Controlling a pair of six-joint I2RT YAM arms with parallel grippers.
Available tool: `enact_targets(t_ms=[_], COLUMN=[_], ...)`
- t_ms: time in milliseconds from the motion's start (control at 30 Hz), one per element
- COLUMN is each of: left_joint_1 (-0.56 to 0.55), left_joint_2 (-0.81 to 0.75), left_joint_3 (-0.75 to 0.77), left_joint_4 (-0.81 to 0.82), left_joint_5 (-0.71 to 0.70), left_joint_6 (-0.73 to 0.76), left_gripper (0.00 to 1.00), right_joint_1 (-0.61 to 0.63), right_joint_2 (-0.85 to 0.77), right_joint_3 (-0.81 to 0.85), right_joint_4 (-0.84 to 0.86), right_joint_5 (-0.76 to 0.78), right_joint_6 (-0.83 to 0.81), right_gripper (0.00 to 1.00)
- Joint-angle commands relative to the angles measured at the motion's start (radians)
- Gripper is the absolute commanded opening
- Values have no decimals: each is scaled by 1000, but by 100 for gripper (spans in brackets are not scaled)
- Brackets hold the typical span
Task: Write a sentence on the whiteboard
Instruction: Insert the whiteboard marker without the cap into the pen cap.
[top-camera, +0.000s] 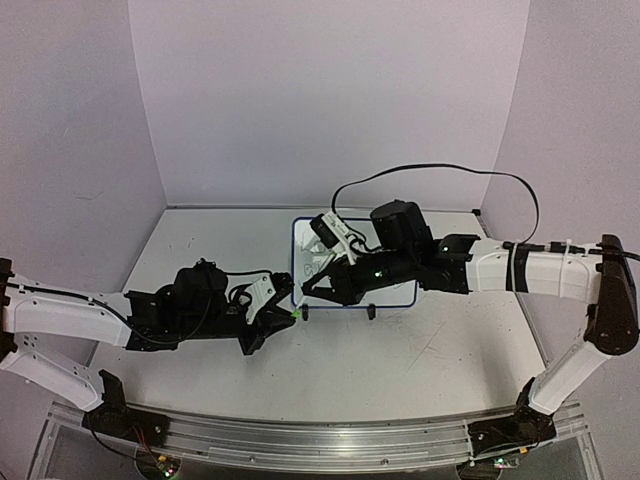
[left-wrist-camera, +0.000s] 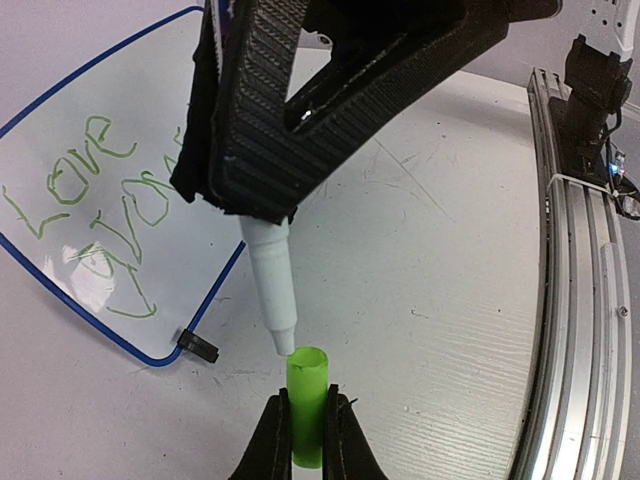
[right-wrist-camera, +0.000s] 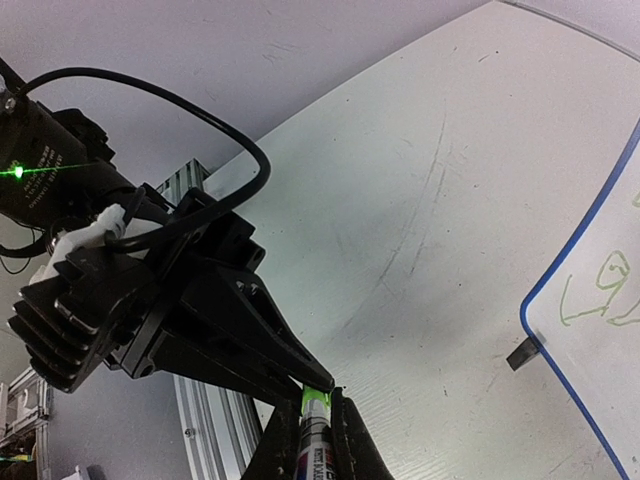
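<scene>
The whiteboard (top-camera: 400, 294) lies mid-table, mostly under my right arm. In the left wrist view the whiteboard (left-wrist-camera: 60, 130) carries the sentence (left-wrist-camera: 95, 160) in green cursive; "Love" and part of a second line show. My left gripper (top-camera: 291, 316) is shut on a green marker cap (left-wrist-camera: 307, 405), held upright. My right gripper (top-camera: 309, 291) is shut on a white marker (left-wrist-camera: 271, 285). The marker's tip is at the cap's open mouth. In the right wrist view the marker (right-wrist-camera: 318, 445) sits between my right gripper's (right-wrist-camera: 320, 398) fingers, with the cap (right-wrist-camera: 316, 400) at its far end.
A small black foot (left-wrist-camera: 198, 347) stands at the board's near corner. The aluminium rail (left-wrist-camera: 570, 300) runs along the near table edge. A black cable (top-camera: 440, 172) loops over the right arm. Pale lavender walls enclose the table.
</scene>
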Motion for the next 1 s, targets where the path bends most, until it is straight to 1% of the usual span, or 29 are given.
enact_targets(t_ms=[0,133,433,833,967], left_joint_1=[-4,-4,-4,-4,-4], left_joint_2=[-22,-20,-34,-26,-26], left_joint_3=[1,-3,-22,-23,-23], left_joint_4=[37,40,40,41,40], left_joint_5=[-20,-14,-18,-8,-8], left_joint_6=[-17,-21,-26,-29,-29], left_gripper=[0,0,0,0,0], right_joint_1=[2,2,2,6,9], right_joint_2=[15,24,-25,-18,-25], right_joint_3=[-4,-15,-47,-50,-57], right_joint_4=[60,66,91,116,122], right_joint_5=[-16,-17,36,-28,-17], right_joint_6=[7,10,14,21,18], right_gripper=[0,0,0,0,0])
